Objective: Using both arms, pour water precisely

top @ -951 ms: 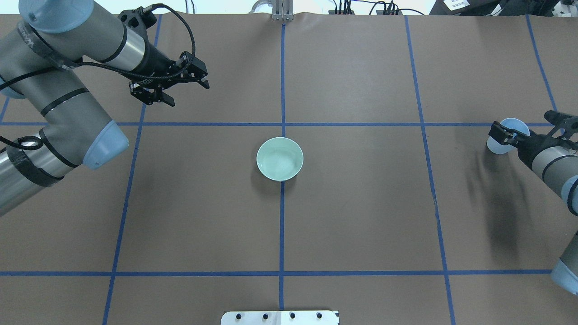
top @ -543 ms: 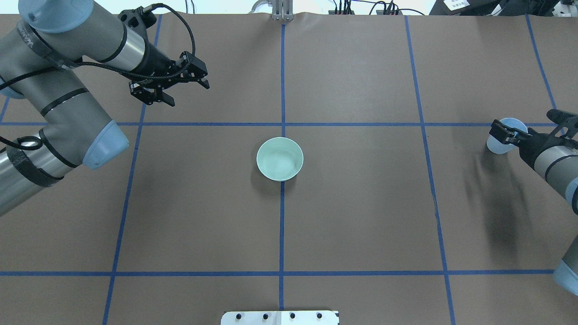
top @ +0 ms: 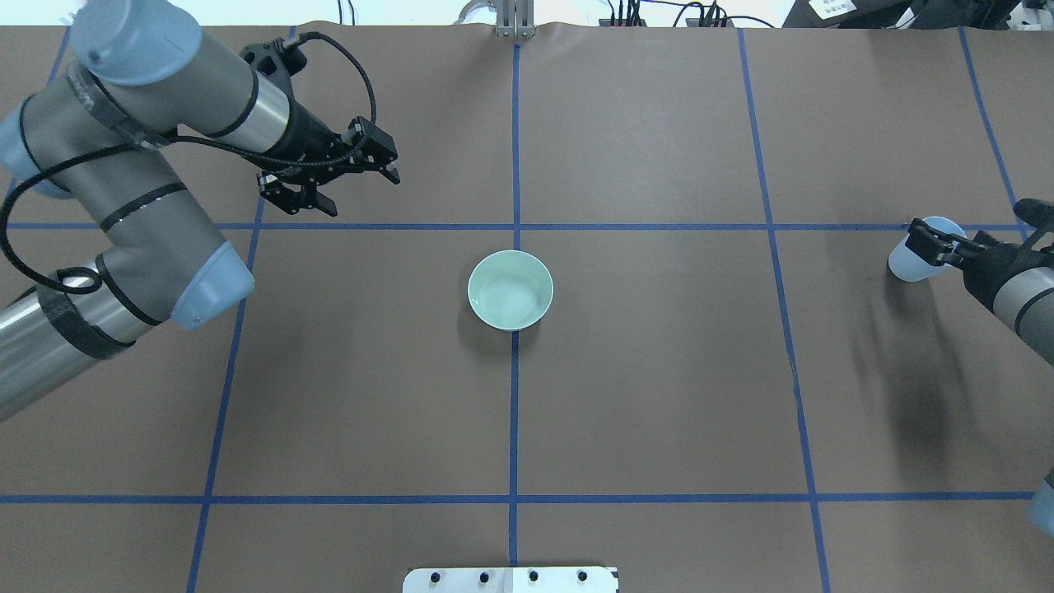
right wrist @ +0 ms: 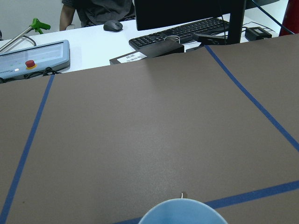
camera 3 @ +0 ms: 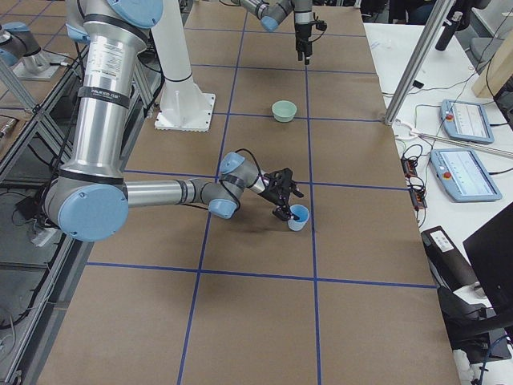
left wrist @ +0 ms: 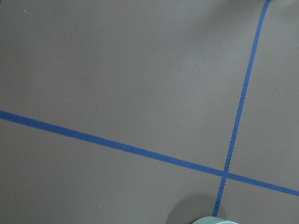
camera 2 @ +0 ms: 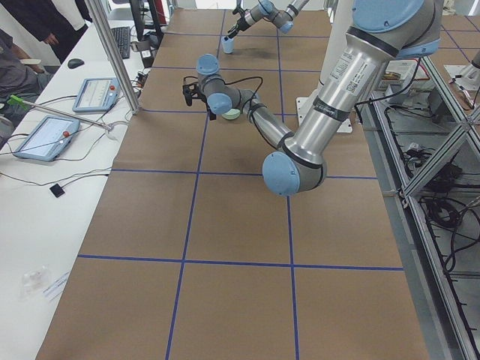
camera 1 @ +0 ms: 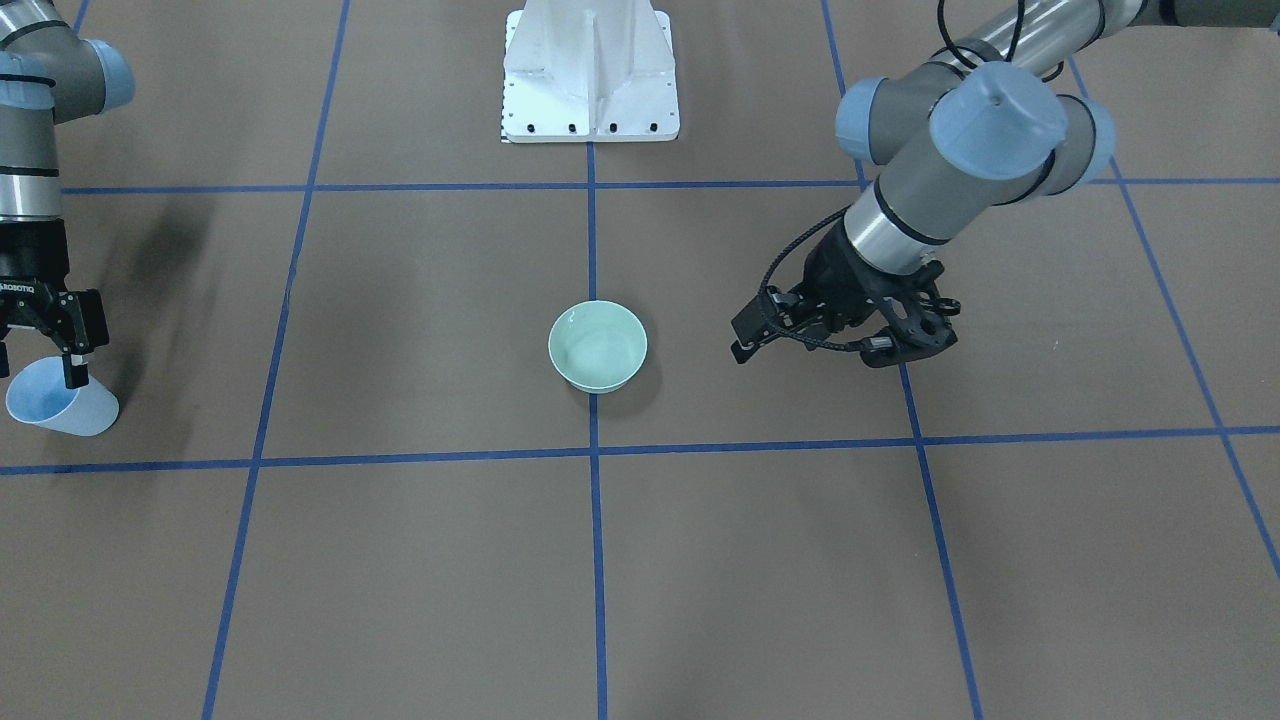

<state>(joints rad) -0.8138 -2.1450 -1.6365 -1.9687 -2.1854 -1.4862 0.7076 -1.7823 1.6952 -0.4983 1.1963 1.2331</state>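
Observation:
A pale green bowl (top: 510,290) (camera 1: 597,346) stands at the table's middle, where two blue tape lines cross. A light blue cup (top: 910,262) (camera 1: 60,405) (camera 3: 298,216) stands at the table's right end. My right gripper (top: 935,239) (camera 1: 38,365) is at the cup's rim with its fingers apart on either side of it, open. The right wrist view shows only the cup's rim (right wrist: 180,212) at the bottom edge. My left gripper (top: 360,191) (camera 1: 805,350) hovers open and empty, left of the bowl and beyond it.
The white base plate (camera 1: 590,75) sits at the robot's side of the table. Blue tape lines divide the brown table cover (top: 659,395) into squares. Beyond the far edge are a keyboard (right wrist: 182,31), a control tablet (right wrist: 32,56) and a seated person.
My left arm has swung right and a little nearer, bringing its gripper closer to the bowl. The right gripper has slid slightly right along the cup, which has stayed put.

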